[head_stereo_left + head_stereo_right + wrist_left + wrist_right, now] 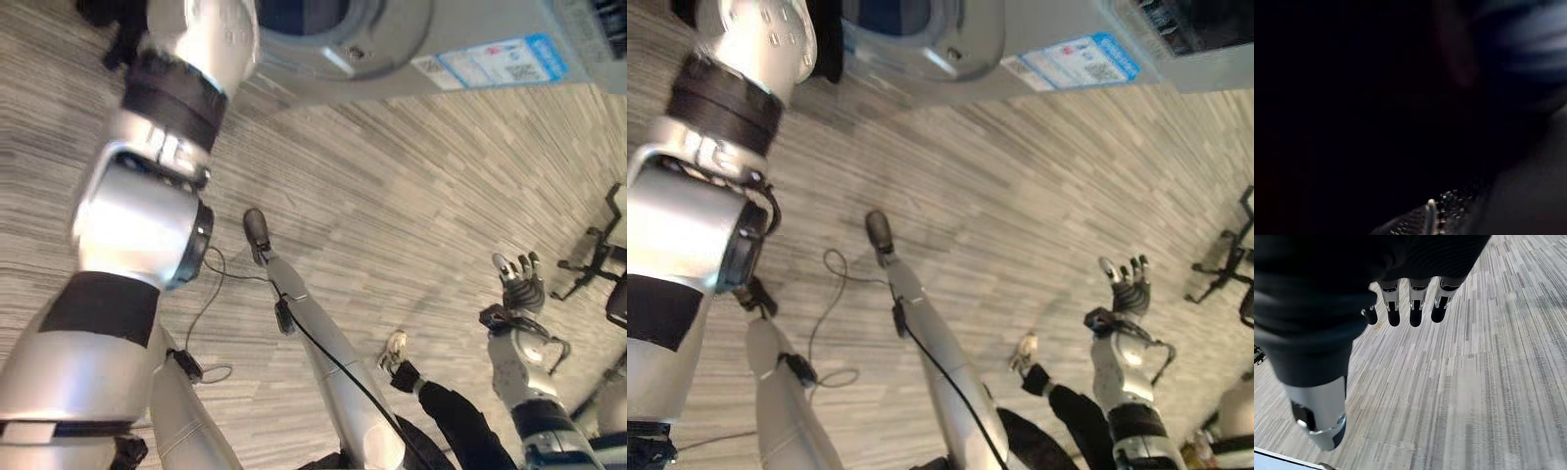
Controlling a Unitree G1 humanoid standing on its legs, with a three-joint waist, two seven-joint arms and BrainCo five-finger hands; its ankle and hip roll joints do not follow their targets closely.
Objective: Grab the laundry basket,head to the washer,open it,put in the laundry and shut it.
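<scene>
The washer (392, 73) stands at the far edge of the floor, grey-fronted, with its round door opening (323, 24) dark inside. My left arm reaches up to that opening, and its hand is hidden past the arm. The left wrist view is dark, with the washer drum's perforated metal (1431, 215) close in front. My right hand (519, 279) hangs low at the right, well away from the washer. Its fingers (1410, 308) are straight and spread over the carpet and hold nothing.
Grey striped carpet (411, 215) covers the floor. A person's white shoe (395, 349) and dark trouser leg (465, 421) stand close to my right arm. An office chair's base (588, 264) is at the right edge. A blue-and-white label (500, 61) is on the washer's front.
</scene>
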